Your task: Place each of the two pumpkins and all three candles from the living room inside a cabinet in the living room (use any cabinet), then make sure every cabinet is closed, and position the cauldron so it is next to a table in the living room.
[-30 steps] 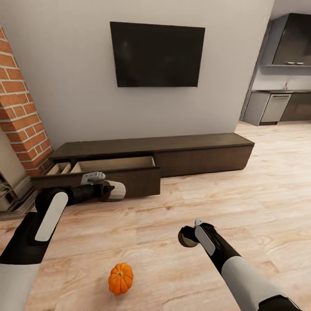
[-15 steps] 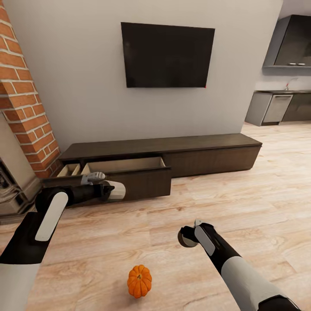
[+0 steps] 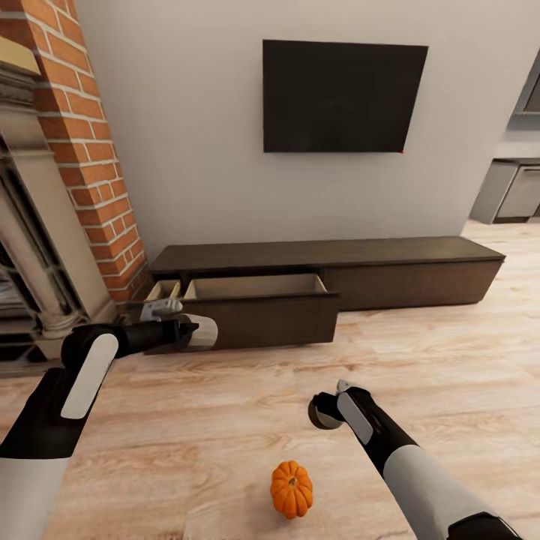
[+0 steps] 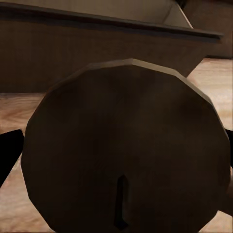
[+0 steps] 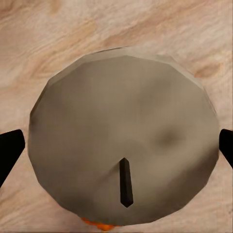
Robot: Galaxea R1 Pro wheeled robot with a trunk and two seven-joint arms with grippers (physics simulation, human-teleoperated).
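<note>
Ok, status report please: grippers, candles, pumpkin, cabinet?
Left gripper shut on a candle; right gripper shut on another candle. One pumpkin on the floor. Cabinet drawers open ahead, path looks clear.

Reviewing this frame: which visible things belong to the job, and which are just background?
Job: pumpkin on the floor; cabinet with one drawer open; candles in both grippers.
Background: TV, brick fireplace, kitchen units.
</note>
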